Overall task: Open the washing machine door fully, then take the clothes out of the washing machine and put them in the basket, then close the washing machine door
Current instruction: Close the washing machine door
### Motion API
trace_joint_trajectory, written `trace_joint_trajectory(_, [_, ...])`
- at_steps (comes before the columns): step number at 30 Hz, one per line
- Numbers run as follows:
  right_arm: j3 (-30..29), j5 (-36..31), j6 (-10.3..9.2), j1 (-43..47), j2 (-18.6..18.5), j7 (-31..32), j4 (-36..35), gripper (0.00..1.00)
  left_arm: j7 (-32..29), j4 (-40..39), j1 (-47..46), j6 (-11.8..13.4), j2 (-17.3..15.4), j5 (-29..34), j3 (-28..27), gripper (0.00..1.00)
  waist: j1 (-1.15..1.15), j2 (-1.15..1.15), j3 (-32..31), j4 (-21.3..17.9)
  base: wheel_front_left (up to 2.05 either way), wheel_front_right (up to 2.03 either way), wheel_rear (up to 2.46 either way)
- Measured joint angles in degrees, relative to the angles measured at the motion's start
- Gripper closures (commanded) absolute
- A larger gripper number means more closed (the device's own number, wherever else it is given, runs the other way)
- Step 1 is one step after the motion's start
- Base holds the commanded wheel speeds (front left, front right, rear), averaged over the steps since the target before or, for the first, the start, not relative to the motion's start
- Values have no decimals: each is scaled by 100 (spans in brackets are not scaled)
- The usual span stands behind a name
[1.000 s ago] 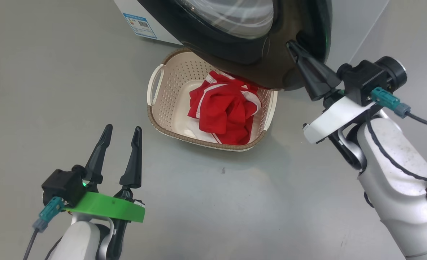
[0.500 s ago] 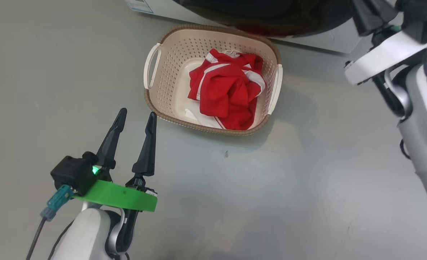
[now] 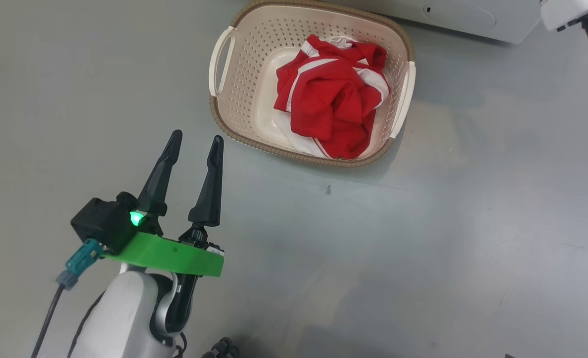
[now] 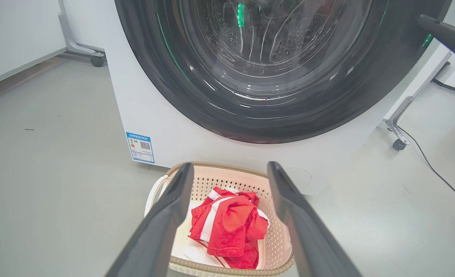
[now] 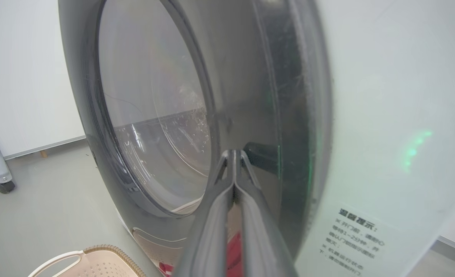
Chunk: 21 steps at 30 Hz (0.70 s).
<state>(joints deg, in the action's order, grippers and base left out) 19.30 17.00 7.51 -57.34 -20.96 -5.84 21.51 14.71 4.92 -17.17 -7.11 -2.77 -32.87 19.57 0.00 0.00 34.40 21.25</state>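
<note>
Clothes (image 3: 333, 99) — red, heaped in basket (image 3: 246, 74); my left gripper (image 3: 197, 135) spread wide, empty — my right gripper (image 5: 234, 153) pinched closed beside washing machine door (image 5: 150, 96).

We see a small cream plastic basket (image 3: 246, 64), smooth and perforated, with a brown woven-look rim, and soft matt red cloth garments (image 3: 333, 99) with white trim. The large round washing machine door (image 4: 265, 57) has a glossy black rim and clear glass. The white boxy washing machine (image 4: 165, 130) has smooth panels, and the grey floor (image 3: 423, 238) shows a dull sheen.
</note>
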Motion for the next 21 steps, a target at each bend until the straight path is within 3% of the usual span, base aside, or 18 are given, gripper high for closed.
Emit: trace_joint_trajectory(21, [0, -208, -13, -457, 118, -356, 845, 100, 0, 182, -229, 0, 43, -52, 22, 0, 0, 0, 139, 95, 0, 0, 0])
